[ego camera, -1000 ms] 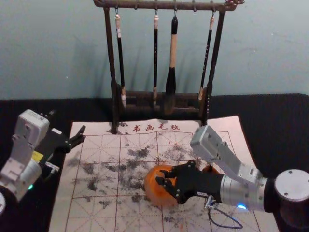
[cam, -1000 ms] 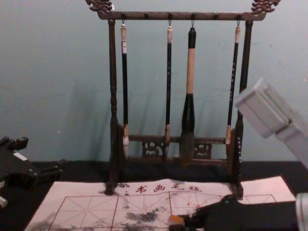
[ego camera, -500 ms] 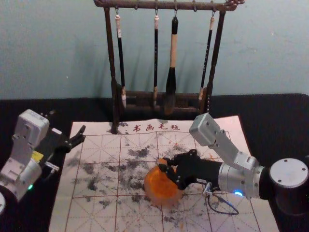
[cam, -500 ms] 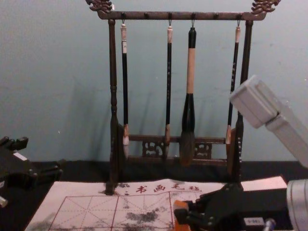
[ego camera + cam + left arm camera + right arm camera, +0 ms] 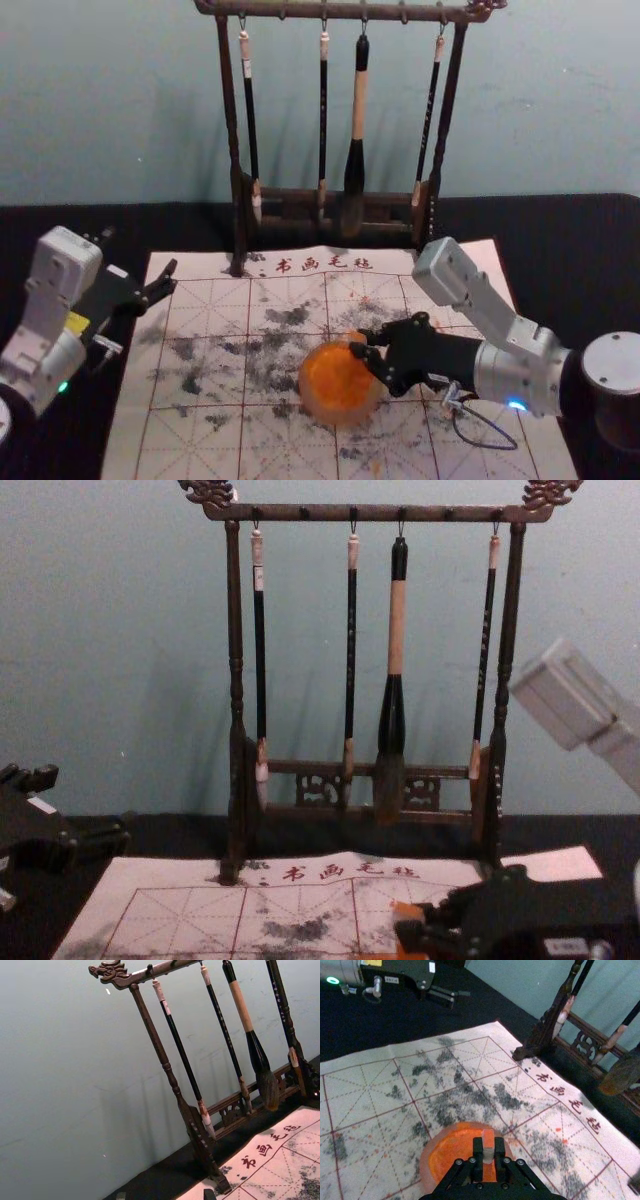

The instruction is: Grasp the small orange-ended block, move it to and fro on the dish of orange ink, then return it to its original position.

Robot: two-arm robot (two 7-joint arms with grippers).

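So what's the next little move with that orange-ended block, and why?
Probably ease the block gently down to the ink and slide it across: the right gripper holds it over the dish, though contact is hard to judge.

Reaches inward from the right on the silver-and-black right arm (image 5: pixel 505 378), with the black, jointed right gripper (image 5: pixel 358 345) pinched closed. Rests at the left with the black, jointed left gripper (image 5: pixel 174 277) angled forward and inward, fingertips apart.
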